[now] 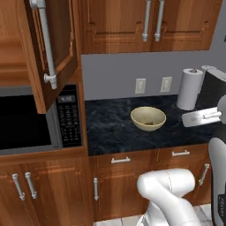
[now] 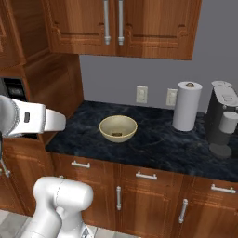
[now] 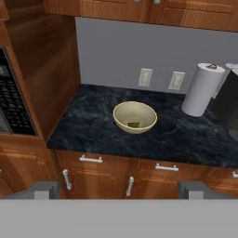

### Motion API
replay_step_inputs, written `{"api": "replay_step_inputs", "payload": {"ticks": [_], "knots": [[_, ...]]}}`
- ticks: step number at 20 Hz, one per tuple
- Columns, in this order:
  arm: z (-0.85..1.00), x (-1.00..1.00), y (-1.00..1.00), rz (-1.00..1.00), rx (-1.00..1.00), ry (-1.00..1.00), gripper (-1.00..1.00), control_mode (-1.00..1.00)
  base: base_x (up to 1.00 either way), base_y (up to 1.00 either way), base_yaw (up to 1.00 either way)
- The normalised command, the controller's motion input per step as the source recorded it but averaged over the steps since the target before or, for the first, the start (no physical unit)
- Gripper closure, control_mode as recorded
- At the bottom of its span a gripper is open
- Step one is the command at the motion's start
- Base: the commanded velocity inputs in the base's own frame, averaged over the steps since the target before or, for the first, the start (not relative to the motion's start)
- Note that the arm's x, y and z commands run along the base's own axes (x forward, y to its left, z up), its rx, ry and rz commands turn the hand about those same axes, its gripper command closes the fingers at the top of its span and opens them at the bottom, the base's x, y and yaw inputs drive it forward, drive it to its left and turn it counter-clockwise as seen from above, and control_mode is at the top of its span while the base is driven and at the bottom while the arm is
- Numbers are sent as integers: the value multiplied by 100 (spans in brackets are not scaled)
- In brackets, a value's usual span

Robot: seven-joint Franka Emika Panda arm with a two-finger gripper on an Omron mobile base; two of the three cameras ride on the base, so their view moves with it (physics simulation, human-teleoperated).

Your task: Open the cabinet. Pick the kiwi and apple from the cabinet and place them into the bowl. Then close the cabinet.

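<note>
The cream bowl (image 1: 148, 115) (image 2: 118, 126) (image 3: 135, 114) stands on the dark counter. A small dull brown-green lump, seemingly the kiwi (image 3: 134, 124) (image 1: 150, 123), lies inside it. The cabinet (image 1: 46, 48) above the microwave has one door swung open toward me, its long silver bar handle facing out. Its inside is hidden, and the apple is out of view. My gripper (image 3: 121, 191) is open and holds nothing. It hangs well back from the counter's front edge, looking down at the bowl from a distance.
A paper towel roll (image 1: 190, 88) (image 2: 186, 105) and a dark coffee machine (image 2: 224, 118) stand at the counter's right. The microwave (image 1: 31, 121) sits at the left. A double-door wall cabinet (image 1: 152, 22) above the counter is shut. Low cabinets (image 2: 139, 190) run below.
</note>
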Motion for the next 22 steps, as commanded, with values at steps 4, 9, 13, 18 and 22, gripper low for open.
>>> {"api": "replay_step_inputs", "payload": {"ticks": [4, 9, 13, 18, 22], "knots": [[0, 0, 0, 0, 0, 0, -100, 100, -59, 4, -6], [0, 0, 0, 0, 0, 0, -100, 100, -43, 34, -6], [0, 0, 0, 0, 0, 0, -100, 100, -27, 62, -5], [0, 0, 0, 0, 0, 0, -100, 100, -11, 80, -4], [0, 0, 0, 0, 0, 0, -100, 100, -25, 72, -5]]}}
